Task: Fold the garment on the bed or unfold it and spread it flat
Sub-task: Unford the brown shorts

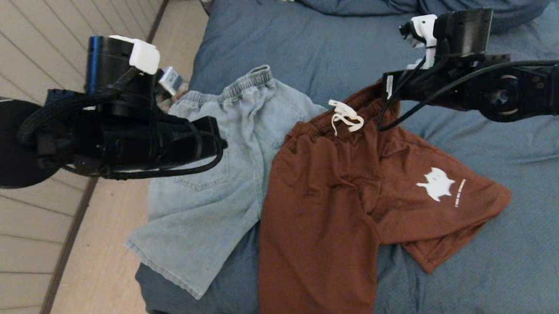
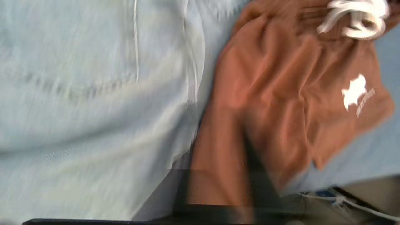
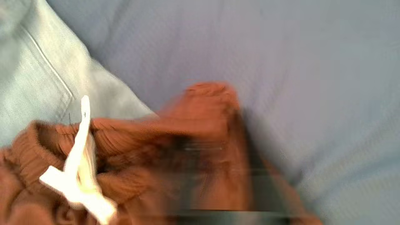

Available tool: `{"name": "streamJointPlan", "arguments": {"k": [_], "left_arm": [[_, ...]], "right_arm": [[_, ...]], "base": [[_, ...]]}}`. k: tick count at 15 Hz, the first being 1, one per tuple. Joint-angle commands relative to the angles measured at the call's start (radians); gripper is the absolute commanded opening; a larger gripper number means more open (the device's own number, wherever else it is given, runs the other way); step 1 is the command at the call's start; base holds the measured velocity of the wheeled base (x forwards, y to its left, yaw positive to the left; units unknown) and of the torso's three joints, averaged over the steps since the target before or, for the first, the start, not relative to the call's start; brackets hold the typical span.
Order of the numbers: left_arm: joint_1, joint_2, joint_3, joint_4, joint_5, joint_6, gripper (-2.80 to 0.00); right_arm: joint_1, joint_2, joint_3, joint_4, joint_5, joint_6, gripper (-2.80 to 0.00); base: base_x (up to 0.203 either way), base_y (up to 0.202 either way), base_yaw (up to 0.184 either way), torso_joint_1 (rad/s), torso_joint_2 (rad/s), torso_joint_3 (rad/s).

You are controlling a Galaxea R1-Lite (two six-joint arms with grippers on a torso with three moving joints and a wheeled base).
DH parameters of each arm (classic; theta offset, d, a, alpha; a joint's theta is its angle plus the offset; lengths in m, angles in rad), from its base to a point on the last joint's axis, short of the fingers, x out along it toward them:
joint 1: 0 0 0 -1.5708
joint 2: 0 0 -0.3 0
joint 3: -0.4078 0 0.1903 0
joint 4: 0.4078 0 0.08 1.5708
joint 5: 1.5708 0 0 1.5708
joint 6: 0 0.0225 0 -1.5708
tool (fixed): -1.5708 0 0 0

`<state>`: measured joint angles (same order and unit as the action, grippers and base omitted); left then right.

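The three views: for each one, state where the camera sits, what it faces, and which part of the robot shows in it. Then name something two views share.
Head view: from the robot's head, down at the bed; both arms show.
Left wrist view: on the left arm, facing the denim shorts and brown shorts; a dark blur only.
Right wrist view: on the right arm, facing the brown shorts' waistband; a dark blur only.
Shared: the white drawstring shows in all three.

Two shorts (image 1: 340, 197) side by side on bed (image 1: 533, 258)
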<state>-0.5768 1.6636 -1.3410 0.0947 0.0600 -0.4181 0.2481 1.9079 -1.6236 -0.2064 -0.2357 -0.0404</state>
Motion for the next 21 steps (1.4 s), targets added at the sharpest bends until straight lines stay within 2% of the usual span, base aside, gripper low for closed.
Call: {"name": "streamJointPlan", "arguments": {"k": [1, 5, 9, 12, 13, 16, 18, 21], "left_arm": [[-0.004, -0.114, 0.097, -0.007, -0.002, -0.007, -2.80], [-0.005, -0.130, 0.146, -0.038, 0.001, -0.014, -2.80], [-0.005, -0.120, 0.204, -0.138, 0.001, -0.018, -2.80], [-0.005, -0.121, 0.255, -0.172, 0.001, -0.021, -2.80], [-0.005, -0.129, 0.277, -0.181, 0.001, -0.026, -2.80], [-0.004, -0.134, 0.313, -0.223, 0.004, -0.034, -2.80], [-0.005, -0.129, 0.327, -0.234, 0.003, -0.034, -2.80], [-0.004, -0.131, 0.350, -0.236, 0.002, -0.034, -2.80]], "right_arm": [[-0.002, 0.021, 0.030, -0.003, 0.000, 0.003, -2.80], [0.006, 0.121, -0.073, -0.004, 0.006, 0.010, -2.80], [0.012, 0.197, -0.192, -0.002, 0.002, 0.025, -2.80], [0.023, 0.209, -0.223, -0.006, 0.002, 0.024, -2.80], [0.023, 0.225, -0.244, -0.009, 0.001, 0.023, 0.00], [0.033, 0.293, -0.330, -0.032, -0.001, 0.016, 0.00], [0.042, 0.306, -0.330, -0.089, -0.004, -0.001, 0.00], [0.051, 0.304, -0.328, -0.090, -0.003, 0.009, 0.00]], "base": [[0.000, 0.000, 0.000, 0.000, 0.00, 0.000], [0.000, 0.000, 0.000, 0.000, 0.00, 0.000], [0.000, 0.000, 0.000, 0.000, 0.00, 0.000], [0.000, 0.000, 0.000, 0.000, 0.00, 0.000], [0.000, 0.000, 0.000, 0.000, 0.00, 0.000], [0.000, 0.000, 0.000, 0.000, 0.00, 0.000], [0.000, 0.000, 0.000, 0.000, 0.00, 0.000], [0.000, 0.000, 0.000, 0.000, 0.00, 0.000]]}}
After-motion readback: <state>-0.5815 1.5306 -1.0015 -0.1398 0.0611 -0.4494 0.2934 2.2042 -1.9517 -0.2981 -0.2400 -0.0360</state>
